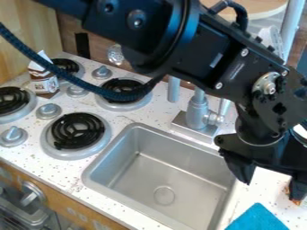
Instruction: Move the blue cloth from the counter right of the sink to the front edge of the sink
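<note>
On my counter (72, 173), burners (76, 130) at left, knobs (49, 111) in a row between them, a carton (43, 84) by the leftmost two, the sink (135, 173) right of them, faucet (196, 112) behind, cloth (258, 219) front right.

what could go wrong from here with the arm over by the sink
The gripper hangs near the sink, so a low sideways move might knock its rim. The arm is close to the faucet in this view and could bump it. The braided cable might snag the small carton if it swings low.
</note>
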{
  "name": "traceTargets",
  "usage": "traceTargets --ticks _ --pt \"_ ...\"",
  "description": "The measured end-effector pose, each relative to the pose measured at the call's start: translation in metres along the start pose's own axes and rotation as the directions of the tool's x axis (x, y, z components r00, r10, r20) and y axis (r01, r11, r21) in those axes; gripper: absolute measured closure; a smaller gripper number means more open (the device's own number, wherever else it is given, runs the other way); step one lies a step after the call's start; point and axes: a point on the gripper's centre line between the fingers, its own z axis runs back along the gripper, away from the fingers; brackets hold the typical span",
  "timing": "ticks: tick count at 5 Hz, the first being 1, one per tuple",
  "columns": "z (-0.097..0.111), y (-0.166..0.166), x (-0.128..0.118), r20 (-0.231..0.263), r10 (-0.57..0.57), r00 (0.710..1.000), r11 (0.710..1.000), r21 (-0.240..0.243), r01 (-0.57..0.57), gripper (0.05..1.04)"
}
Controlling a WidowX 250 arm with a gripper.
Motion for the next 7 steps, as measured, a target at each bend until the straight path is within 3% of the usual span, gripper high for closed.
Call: traceTargets --ticks 3,5,7 --pt "-0.034 0.004 -0.021 -0.076 -0.024 0.997 0.998 0.058 0.028 0.084" --pt "-0.067 0.006 -0.032 -0.072 -0.001 0.997 0.995 0.101 0.008 0.084" --pt "-0.091 0.011 -0.036 -0.025 0.03 0.999 0.993 0.119 -0.027 0.084"
